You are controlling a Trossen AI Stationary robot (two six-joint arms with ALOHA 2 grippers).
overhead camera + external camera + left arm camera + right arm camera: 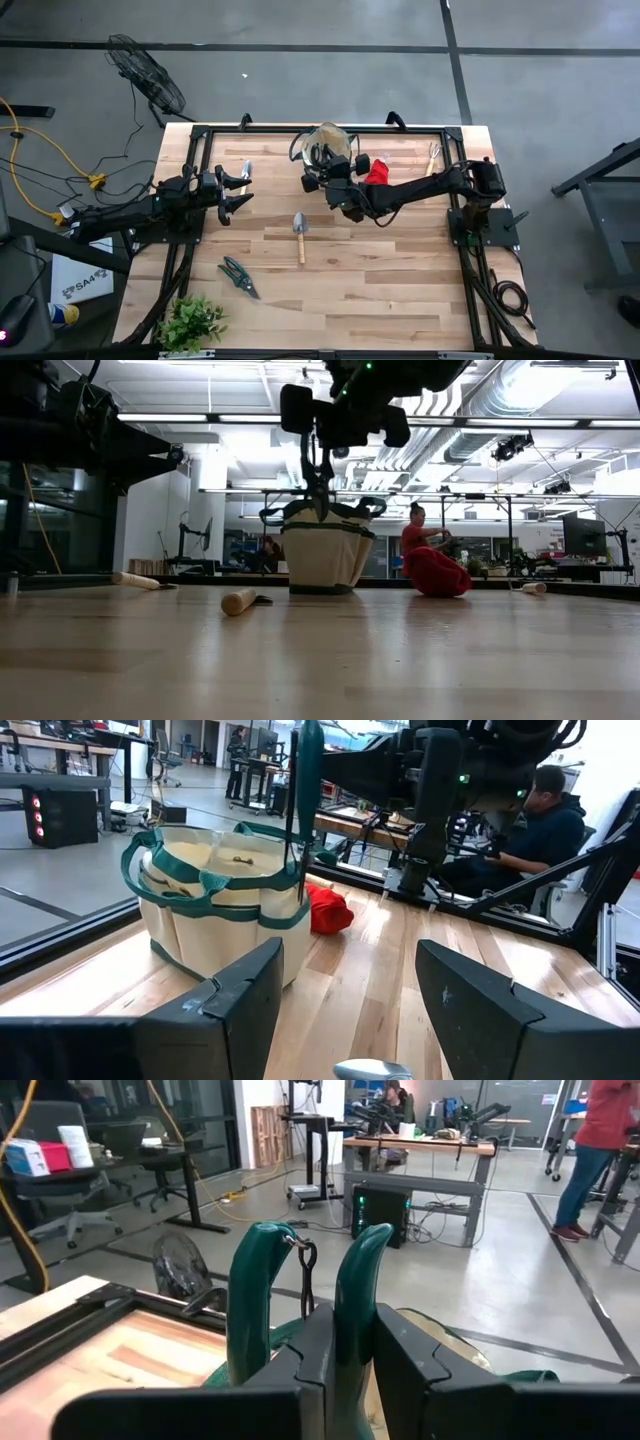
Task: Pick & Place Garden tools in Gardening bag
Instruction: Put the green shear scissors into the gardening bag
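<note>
A wooden tabletop on a black frame stands in a workshop with a grey floor; a fan sits beyond its far left corner. The bag stands at the middle of the far edge. The right hand hangs over the bag, pinching green-handled shears upright, handles up and blades pointing down into the bag's mouth. A red bundle lies just beside the bag. A fork lies near the far right corner. The trowel lies mid-tabletop, and second shears lie toward the near left corner beside a plant. The left hand hovers by the left edge, fingers spread, holding nothing.
</note>
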